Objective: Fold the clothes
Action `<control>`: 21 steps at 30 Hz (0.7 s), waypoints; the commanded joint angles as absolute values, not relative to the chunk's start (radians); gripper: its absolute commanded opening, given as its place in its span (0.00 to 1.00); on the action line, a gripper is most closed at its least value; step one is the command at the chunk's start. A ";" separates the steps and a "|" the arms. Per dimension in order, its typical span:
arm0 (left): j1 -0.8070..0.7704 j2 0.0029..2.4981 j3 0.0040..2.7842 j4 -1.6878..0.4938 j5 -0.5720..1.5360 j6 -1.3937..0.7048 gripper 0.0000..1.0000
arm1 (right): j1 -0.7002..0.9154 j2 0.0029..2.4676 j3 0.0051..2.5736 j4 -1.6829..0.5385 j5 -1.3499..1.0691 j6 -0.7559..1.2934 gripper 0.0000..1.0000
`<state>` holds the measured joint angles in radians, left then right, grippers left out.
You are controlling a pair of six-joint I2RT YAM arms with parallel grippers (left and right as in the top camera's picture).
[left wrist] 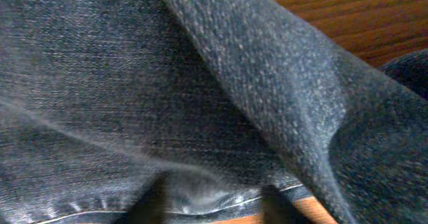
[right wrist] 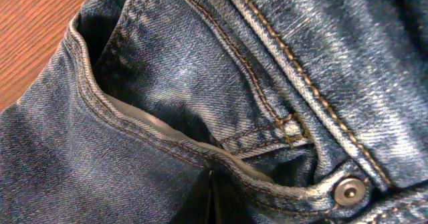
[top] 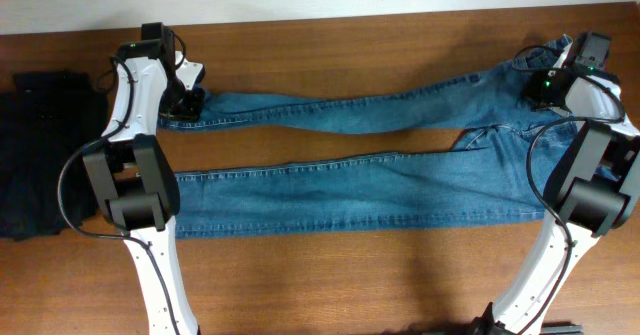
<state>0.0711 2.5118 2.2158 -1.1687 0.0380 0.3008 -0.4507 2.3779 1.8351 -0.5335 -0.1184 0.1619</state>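
- Overhead: a pair of blue denim jeans [top: 400,180] lies spread flat across the wooden counter [top: 350,275]. The waist is at the right end and both long legs run out to the left.
- The upper leg [top: 330,110] angles away from the lower leg [top: 330,190], leaving a strip of bare wood between them.
- The left hand [top: 185,97] sits down on the hem end of the upper leg.
- The right hand [top: 540,83] sits on the far corner of the waistband.
- A black folded garment pile [top: 35,145] lies at the left edge of the counter, apart from the jeans.
- Left wrist: denim fills the view, with a raised fold [left wrist: 287,83] running diagonally across it and wood showing in the top right corner.
- Two dark, blurred fingertips [left wrist: 152,200] stand apart at the bottom edge, and the stitched hem [left wrist: 207,200] crosses the gap between them. I cannot tell whether they pinch the cloth.
- Right wrist: a close look at the waist area shows a front pocket opening [right wrist: 154,127] with double tan stitching and a metal rivet [right wrist: 348,190] at its corner. Wood shows at top left.
- The right hand is clenched shut.
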 commanded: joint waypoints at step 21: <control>0.013 2.603 2.210 -1.078 0.132 0.237 0.54 | -0.432 2.460 1.784 -0.538 -0.120 0.173 0.04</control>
